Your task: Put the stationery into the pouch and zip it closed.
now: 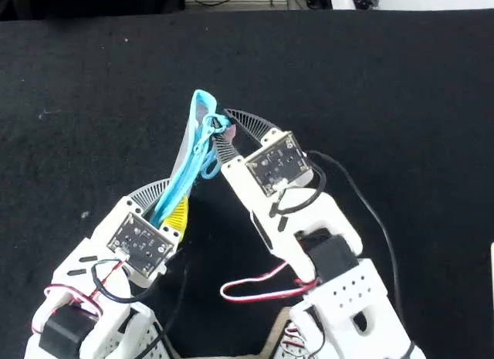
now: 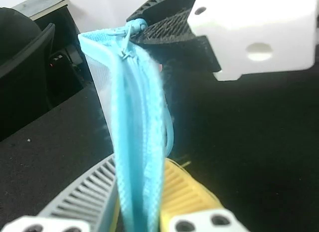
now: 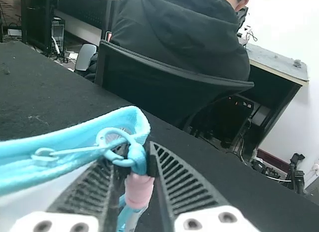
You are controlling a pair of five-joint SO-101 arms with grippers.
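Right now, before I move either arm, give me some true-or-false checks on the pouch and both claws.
1. The left claw is shut on the near end of the pouch. True.
2. The pouch lies flat. False: it is held edge-up between the two claws, above the table.
3. The right claw is open and clear of the pouch. False: it is shut on the pull cord at the pouch's far end.
4. The two claws hold opposite ends of the pouch. True.
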